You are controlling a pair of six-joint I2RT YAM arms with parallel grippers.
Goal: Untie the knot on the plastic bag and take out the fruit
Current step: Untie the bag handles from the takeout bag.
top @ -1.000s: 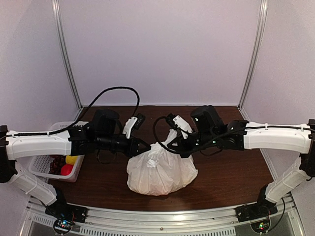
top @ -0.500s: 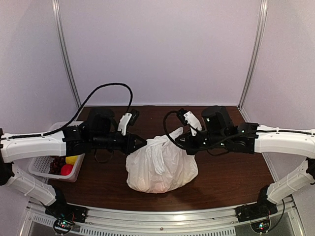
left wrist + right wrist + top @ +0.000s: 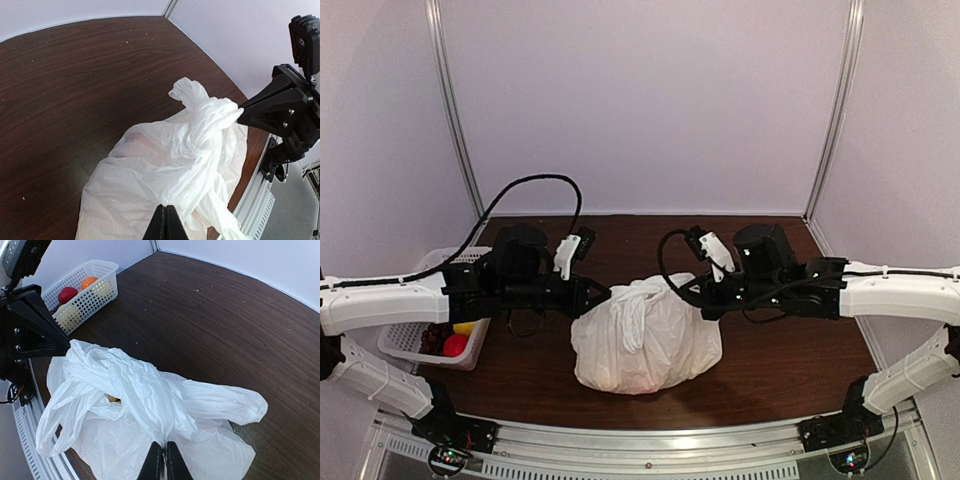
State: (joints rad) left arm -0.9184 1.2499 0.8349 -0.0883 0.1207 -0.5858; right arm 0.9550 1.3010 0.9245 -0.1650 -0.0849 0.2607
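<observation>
Brown desk (image 3: 790, 370) holds the plastic bag (image 3: 640, 355); left claw (image 3: 604, 296) and right claw (image 3: 706, 306) each pinch its plastic, the knot (image 3: 636, 300) lying crosswise between them

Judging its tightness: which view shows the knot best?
Left wrist: the knot shows close, in profile, as a twisted lump. Right wrist blends it into the plastic bag; top external shows only small white folds.

Lab test booth: bare white walls (image 3: 640, 100) at 12 o'clock, metal posts (image 3: 457, 120) at 10 and 2, rail (image 3: 640, 445) at 6
</observation>
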